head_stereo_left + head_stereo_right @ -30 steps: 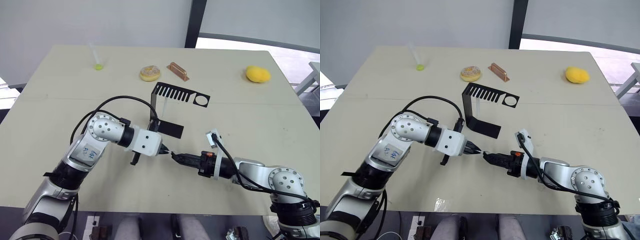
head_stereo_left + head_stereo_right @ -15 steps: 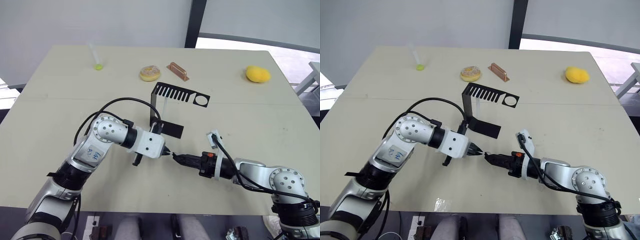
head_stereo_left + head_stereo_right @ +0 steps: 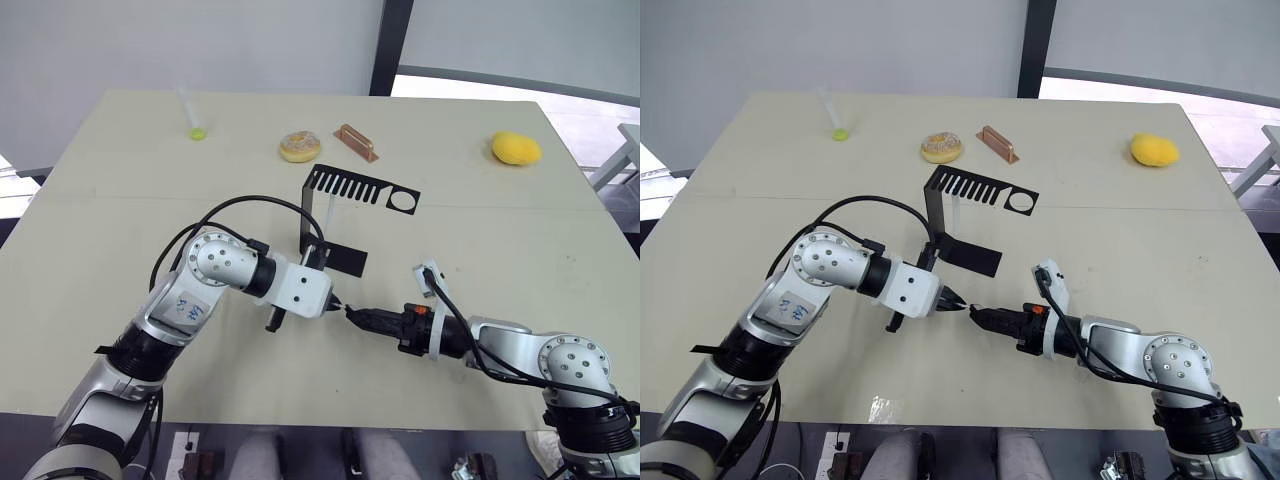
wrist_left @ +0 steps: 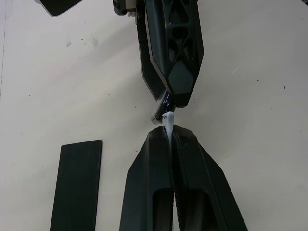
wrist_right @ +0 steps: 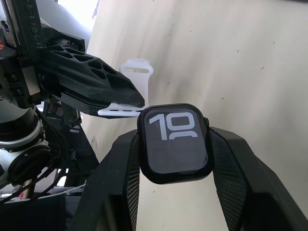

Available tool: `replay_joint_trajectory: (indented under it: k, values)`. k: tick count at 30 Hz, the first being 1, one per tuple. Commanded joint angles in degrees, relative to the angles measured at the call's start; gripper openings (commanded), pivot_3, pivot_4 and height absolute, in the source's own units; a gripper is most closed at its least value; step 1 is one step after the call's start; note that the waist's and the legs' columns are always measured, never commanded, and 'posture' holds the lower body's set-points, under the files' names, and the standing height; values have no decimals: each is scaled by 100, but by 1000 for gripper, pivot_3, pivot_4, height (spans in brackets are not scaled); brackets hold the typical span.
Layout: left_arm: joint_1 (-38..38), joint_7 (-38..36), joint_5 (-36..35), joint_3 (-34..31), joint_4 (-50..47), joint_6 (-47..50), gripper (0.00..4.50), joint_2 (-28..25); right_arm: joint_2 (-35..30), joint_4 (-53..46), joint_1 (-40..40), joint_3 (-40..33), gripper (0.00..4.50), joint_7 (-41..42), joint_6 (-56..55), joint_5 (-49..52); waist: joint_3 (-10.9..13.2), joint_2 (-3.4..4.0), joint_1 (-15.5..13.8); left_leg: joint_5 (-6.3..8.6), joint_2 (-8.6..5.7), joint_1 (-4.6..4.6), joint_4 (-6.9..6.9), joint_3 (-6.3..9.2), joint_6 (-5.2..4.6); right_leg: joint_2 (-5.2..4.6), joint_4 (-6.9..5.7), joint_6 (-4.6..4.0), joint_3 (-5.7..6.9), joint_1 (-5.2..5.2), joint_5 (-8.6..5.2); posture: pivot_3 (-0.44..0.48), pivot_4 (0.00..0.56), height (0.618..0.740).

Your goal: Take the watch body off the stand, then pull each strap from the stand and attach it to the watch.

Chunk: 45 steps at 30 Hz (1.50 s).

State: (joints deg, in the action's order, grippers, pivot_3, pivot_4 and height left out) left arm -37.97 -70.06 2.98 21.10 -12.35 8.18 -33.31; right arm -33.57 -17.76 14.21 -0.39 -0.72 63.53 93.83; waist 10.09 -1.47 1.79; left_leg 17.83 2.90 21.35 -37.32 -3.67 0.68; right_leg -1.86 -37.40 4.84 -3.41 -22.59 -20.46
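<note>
My right gripper (image 5: 175,159) is shut on the watch body (image 5: 176,142), a small black case whose dark screen shows light digits. My left gripper (image 4: 169,134) is shut on a thin white strap (image 5: 129,91), whose end (image 4: 168,120) meets the edge of the watch body (image 4: 163,107). The two grippers stand tip to tip (image 3: 341,309) a hand's width above the table, in front of the black stand (image 3: 340,215). The stand's comb-slotted top arm (image 3: 352,186) carries no watch. One white strap still hangs under the comb (image 3: 956,211).
At the table's far side lie a clear tube with a green tip (image 3: 193,116), a doughnut (image 3: 299,146), a brown block (image 3: 355,141) and a yellow lump (image 3: 516,148). The stand's flat base (image 4: 75,183) lies close beside my left gripper.
My left arm has shifted slightly to the right, bringing the strap's end up against the watch body. The right arm has stayed put.
</note>
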Motion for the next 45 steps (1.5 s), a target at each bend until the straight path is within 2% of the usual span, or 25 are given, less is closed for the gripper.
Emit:
replay_joint_trajectory:
  k: [1,45]
  values:
    - [-104,122,-5,221,-167,-11,0,235,161,-462,107,141,1587,201,-58,420,0,0,0,0,0,0,0,0,0,0,0,0,0,0,0,0,150,740]
    - [-123,196,340,304,46,95,0,530,159,-471,134,233,1587,216,-28,458,0,0,0,0,0,1,1,0,0,0,1,0,0,0,0,0,150,740]
